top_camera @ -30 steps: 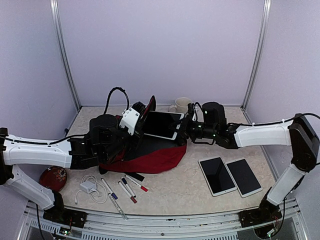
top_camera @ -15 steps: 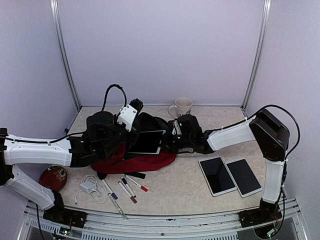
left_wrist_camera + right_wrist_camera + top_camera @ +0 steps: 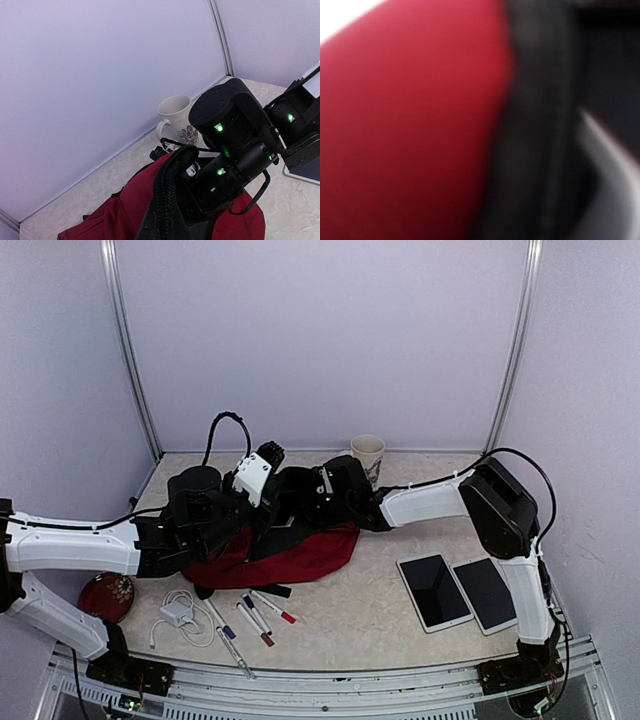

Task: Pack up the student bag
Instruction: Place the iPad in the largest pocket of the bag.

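Cloth is all my right wrist camera gives: the red bag (image 3: 410,130), its black zip (image 3: 540,125) and a pale edge (image 3: 605,140) too blurred to name. My right pincer is sunk in the bag's mouth, out of sight from above, so I cannot tell whether it is wide, narrow or holding anything. My left pincer (image 3: 268,456) hangs over the bag's back left corner, at the raised rim; whether it grips that rim I cannot tell either.

The bag lies on the table (image 3: 380,625), between my arms, with the mug (image 3: 367,452) just behind it. Right of the bag lie two tablets (image 3: 435,590); in front of it, pens (image 3: 255,618) and a charger (image 3: 177,612).

I judge this the loading step, with most items not yet packed. Next I should free the right pincer and draw it straight out of the mouth without snagging the lining, then reach for a tablet.
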Motion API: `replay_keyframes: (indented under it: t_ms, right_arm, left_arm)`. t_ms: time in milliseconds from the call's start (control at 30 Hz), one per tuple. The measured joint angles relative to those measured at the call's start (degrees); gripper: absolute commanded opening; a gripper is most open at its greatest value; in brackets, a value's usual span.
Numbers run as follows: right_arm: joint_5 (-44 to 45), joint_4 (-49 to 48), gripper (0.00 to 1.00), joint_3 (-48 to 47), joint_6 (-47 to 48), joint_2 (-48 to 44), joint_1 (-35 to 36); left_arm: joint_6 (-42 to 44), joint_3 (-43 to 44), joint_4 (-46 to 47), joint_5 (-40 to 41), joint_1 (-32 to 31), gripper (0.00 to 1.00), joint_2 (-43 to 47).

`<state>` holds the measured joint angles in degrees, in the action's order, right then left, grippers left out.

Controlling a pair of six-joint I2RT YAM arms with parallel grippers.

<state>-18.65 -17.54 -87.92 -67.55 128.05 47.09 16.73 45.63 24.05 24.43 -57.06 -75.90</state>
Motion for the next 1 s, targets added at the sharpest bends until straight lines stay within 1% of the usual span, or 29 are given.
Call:
replay_keyframes:
  t_ms: [67,100,133,233,367,533,667,733,800,933,1000]
  right_arm:
    - [0.37,1.33,0.92,-0.79,1.46,-0.04,0.04]
    - [0.96,2.21,0.99,-1.22,2.60,-0.15,0.04]
    - [1.57,3.48,1.00,-1.42,4.11,-0.42,0.09]
    - [4.04,9.38,1.00,-1.44,9.64,-2.19,0.15]
    - [7.72,19.69,1.00,-1.44,19.10,-7.39,0.59]
    - [14.45,32.59,1.00,-1.46,30.97,-18.01,1.18]
    - [22.01,42.56,1.00,0.24,36.54,-26.77,1.25]
    - [24.59,45.97,1.00,3.93,37.77,-31.19,0.68]
    - [26.29,49.96,1.00,9.86,38.23,-36.22,-0.90]
    - [26.53,54.90,1.00,22.71,38.38,-44.48,-7.32]
    - [25.81,56.43,1.00,28.94,38.42,-47.89,-10.99]
  left_arm:
    - [0.00,-0.04,-0.02,0.00,0.20,0.00,0.35]
    - [-0.02,-0.15,0.00,-0.02,0.39,0.00,0.55]
    - [-0.07,-0.37,0.00,-0.02,0.50,0.00,0.81]
    - [-0.66,-1.66,0.00,-0.07,0.81,0.00,1.88]
    - [-1.46,-2.43,0.11,-0.04,1.11,0.00,2.49]
    - [-2.14,-2.43,0.02,0.02,1.18,0.00,2.43]
    - [-2.86,-2.47,-0.24,-0.02,1.18,0.00,2.43]
    - [-3.39,-2.51,-0.74,-0.09,1.14,0.00,2.43]
    - [-3.74,-2.54,-1.44,-0.15,0.94,0.00,2.34]
    - [-4.74,-2.64,-2.62,0.09,-0.61,0.00,1.42]
    - [-5.38,-2.67,-3.17,0.55,-1.77,0.02,0.31]
